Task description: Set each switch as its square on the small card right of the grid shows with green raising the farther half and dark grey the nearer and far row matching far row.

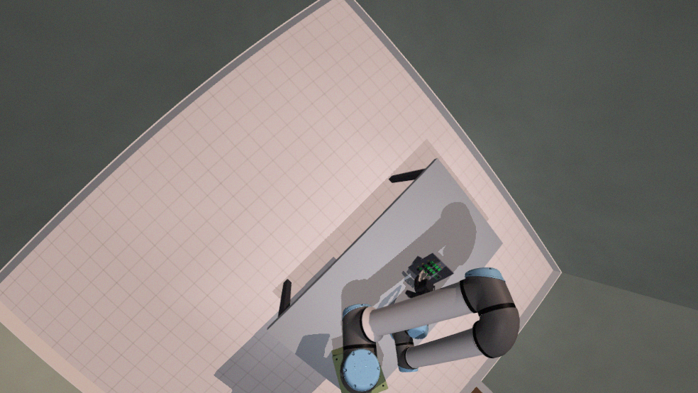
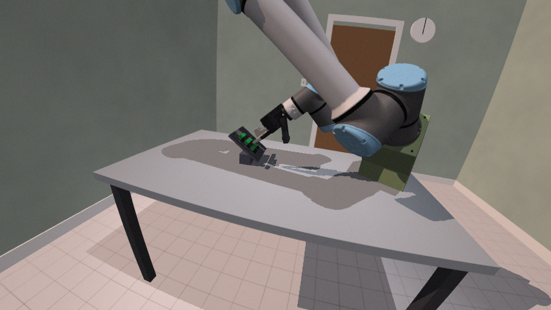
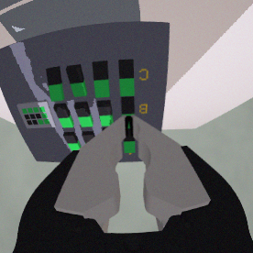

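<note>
The dark switch panel [image 3: 92,92] stands tilted on the table, and it also shows in the top and exterior views [image 1: 429,268] [image 2: 247,144]. Its rocker switches have green and dark grey halves. Row C [image 3: 87,82] is in full view. Row B [image 3: 84,115] lies under it, and a third row is mostly hidden by my fingers. The small card [image 3: 34,114] sits at the panel's left edge in the wrist view. My gripper [image 3: 128,117] is shut, with its tips on the rightmost switch of row B [image 3: 128,106]. It also shows in the exterior and top views [image 2: 257,138] [image 1: 420,278].
The panel sits on a grey table [image 2: 270,192] near the arm's green base block [image 2: 389,161]. The arm's thick links [image 2: 308,61] reach over the table's back part. A door [image 2: 358,65] is behind the table.
</note>
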Action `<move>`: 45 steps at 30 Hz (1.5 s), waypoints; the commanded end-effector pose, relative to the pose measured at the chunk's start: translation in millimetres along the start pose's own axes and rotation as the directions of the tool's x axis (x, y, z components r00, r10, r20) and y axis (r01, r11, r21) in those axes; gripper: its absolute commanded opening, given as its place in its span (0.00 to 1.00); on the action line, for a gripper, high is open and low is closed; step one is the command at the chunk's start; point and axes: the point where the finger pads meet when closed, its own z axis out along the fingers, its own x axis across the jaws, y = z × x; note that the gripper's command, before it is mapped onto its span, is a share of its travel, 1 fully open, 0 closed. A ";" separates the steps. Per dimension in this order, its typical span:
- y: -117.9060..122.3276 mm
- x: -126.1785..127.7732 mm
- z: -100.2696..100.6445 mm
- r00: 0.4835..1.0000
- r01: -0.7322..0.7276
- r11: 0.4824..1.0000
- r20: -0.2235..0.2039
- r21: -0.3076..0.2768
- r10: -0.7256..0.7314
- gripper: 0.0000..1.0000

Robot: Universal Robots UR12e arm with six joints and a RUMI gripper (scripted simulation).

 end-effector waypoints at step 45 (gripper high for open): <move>-39.6 -48.1 -12.2 1.000 0.001 1.000 0.000 0.001 -0.001 0.00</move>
